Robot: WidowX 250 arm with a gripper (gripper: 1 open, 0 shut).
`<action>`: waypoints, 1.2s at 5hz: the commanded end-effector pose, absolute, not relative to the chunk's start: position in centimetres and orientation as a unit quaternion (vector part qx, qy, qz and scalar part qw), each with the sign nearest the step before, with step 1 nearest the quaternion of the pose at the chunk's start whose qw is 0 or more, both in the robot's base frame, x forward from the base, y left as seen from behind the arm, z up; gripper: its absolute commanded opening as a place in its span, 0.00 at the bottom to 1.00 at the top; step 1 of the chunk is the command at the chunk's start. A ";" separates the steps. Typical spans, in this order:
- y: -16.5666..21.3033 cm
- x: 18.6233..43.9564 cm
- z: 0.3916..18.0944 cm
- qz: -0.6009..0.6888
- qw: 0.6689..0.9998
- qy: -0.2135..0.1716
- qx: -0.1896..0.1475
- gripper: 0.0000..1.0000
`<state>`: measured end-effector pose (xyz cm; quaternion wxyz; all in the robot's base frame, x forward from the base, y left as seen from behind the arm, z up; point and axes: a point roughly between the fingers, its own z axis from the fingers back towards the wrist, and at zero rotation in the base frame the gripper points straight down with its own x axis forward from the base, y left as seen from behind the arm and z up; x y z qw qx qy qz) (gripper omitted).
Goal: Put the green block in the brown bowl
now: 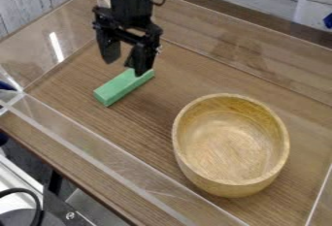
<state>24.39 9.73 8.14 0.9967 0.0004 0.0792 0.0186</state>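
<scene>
The gripper (pixel 124 59) points straight down with its two dark fingers (pixel 105 48) spread wide apart, and nothing sits between them. It hangs over the upper end of the green block (pixel 122 86), its fingertips just above or at that end; whether they touch it cannot be told from this view. The green block lies flat on the wooden table (pixel 78 147), running from under the gripper down and to the left in the picture, on a slant. Well apart from the gripper, down and to the right, stands the brown bowl (pixel 231 144), upright and with nothing in it, its thick rim and pale grain plain to see. The block and the bowl do not touch; a stretch of bare tabletop lies between them. A clear plastic wall (pixel 91 157) runs round the work area, with its near edge passing below the block and the bowl. Behind the gripper, near the far wall, a small clear bracket (pixel 116 5) stands to the side of the arm.
</scene>
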 end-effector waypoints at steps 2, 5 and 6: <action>11.4 25.2 6.9 0.016 0.998 0.068 0.003 1.00; 12.0 26.7 6.1 0.004 0.998 0.056 -0.003 1.00; 12.1 26.8 5.9 0.003 0.998 0.056 -0.004 1.00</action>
